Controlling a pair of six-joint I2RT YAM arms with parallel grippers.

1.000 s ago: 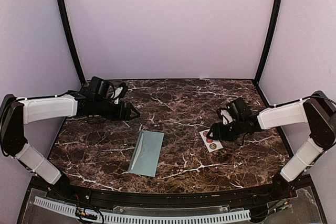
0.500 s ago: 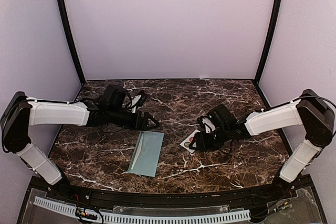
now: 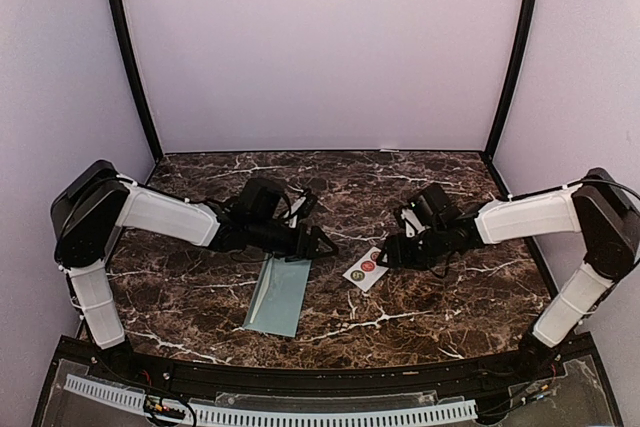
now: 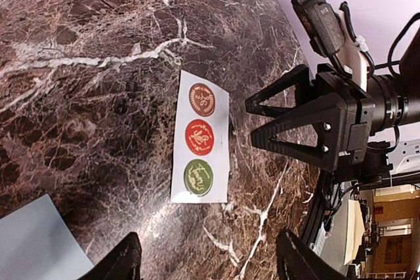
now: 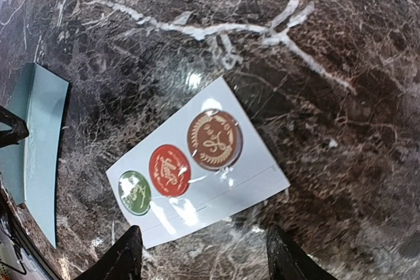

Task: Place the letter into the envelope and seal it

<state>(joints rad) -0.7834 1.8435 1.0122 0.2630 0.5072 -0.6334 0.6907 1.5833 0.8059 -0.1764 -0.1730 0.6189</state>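
Note:
The pale teal envelope (image 3: 276, 294) lies flat near the table's front, left of centre; its corner shows in the left wrist view (image 4: 34, 244) and its edge in the right wrist view (image 5: 41, 141). The letter is out of view. My left gripper (image 3: 323, 244) hovers open just past the envelope's far end, its fingers (image 4: 123, 261) wide apart over bare marble. My right gripper (image 3: 386, 252) faces it from the right, open and holding nothing, and it also shows in the left wrist view (image 4: 251, 121). Between the two grippers lies a white sticker strip (image 3: 366, 269).
The strip (image 5: 197, 162) carries three round stickers: green, red and brown (image 4: 201, 137). The dark marble table (image 3: 200, 307) is walled by lilac panels, with black posts (image 3: 128, 57) at the back corners and a black rail along the near edge.
My left arm has swung from the far left to the middle, ending past the envelope's far end. My right gripper moved left, and the sticker strip now lies further left, turned.

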